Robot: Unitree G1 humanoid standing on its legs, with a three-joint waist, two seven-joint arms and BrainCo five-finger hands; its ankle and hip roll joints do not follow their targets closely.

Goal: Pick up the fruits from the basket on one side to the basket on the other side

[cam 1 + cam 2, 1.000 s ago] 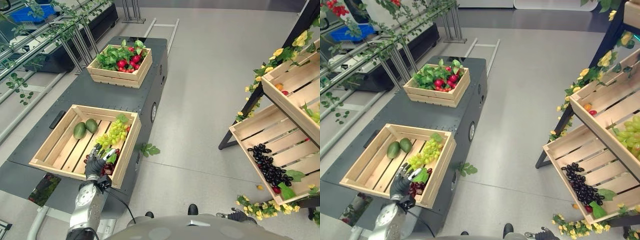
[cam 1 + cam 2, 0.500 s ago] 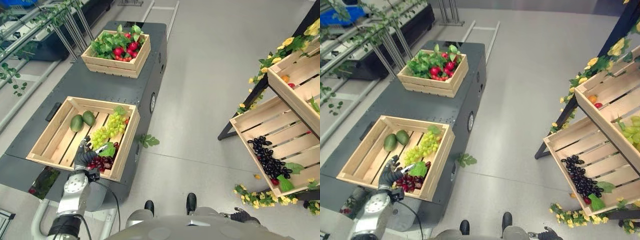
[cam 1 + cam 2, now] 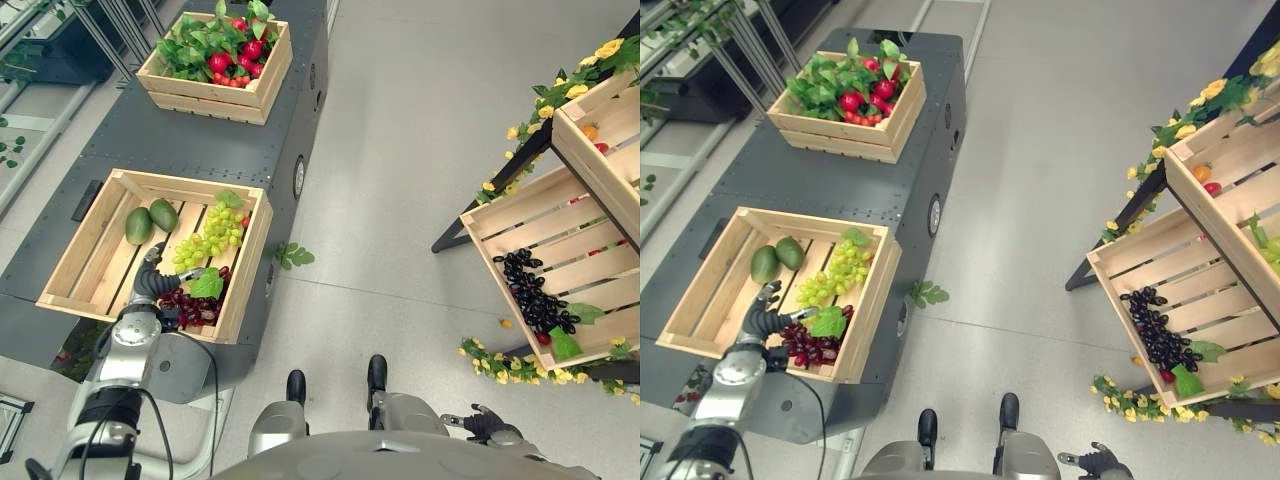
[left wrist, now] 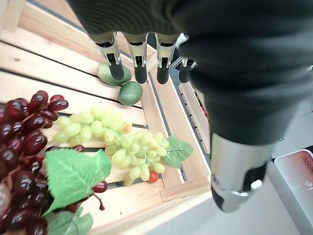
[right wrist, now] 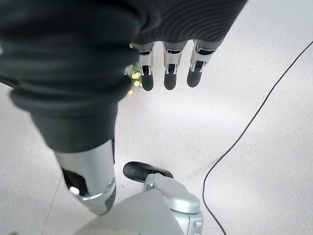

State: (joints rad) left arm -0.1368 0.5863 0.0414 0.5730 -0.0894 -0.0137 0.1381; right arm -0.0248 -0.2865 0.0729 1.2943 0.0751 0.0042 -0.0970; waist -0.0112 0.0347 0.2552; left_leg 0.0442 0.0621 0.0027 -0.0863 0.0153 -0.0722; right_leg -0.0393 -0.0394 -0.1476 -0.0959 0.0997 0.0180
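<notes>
Now the left robot hand (image 3: 150, 283) hovers with fingers straight and spread, holding nothing, over the near end of the wooden crate (image 3: 62, 274) on the table (image 3: 150, 140). Just beside its palm lies the red grape bunch (image 3: 190, 308); past it the green grapes (image 3: 205, 238), and beyond the fingers two mangoes (image 3: 147, 219). That open spread looks like readiness to grasp. The right robot hand (image 5: 166, 68) hangs relaxed and empty above the floor, well apart from the slanted shelf crate (image 3: 545, 262) with black grapes (image 3: 532, 301).
</notes>
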